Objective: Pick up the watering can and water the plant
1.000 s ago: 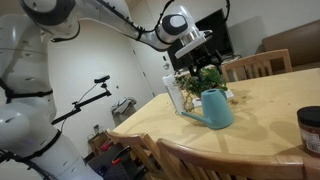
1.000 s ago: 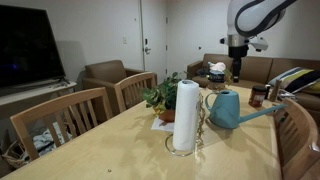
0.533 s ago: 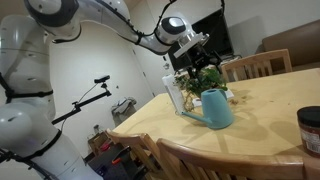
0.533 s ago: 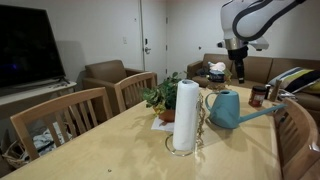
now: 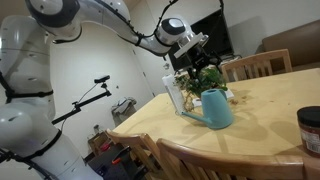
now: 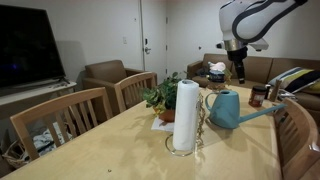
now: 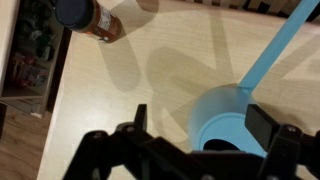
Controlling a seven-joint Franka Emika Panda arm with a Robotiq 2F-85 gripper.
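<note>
In an exterior view, the end effector (image 5: 190, 56) hangs above the table (image 5: 275, 100). The can (image 5: 216, 108) stands at its 5 o'clock, apart from it, with the plant (image 5: 205, 78) just behind the can.

In an exterior view, the end effector (image 6: 238, 72) is over the can (image 6: 228, 110), which sits at about its 6 o'clock with the spout pointing to 3 o'clock. The plant (image 6: 160, 98) is at the can's 9 o'clock, partly behind a paper roll (image 6: 185, 115).

In the wrist view, the end effector (image 7: 200, 114) is spread wide and grips nothing. The can (image 7: 228, 118) lies below, between the fingers, with its spout running out to 1 o'clock. A jar (image 7: 90, 15) stands at 11 o'clock. The handle is hidden. The coming move looks like a straight descent, with the fingers closing across the spout line.
</note>
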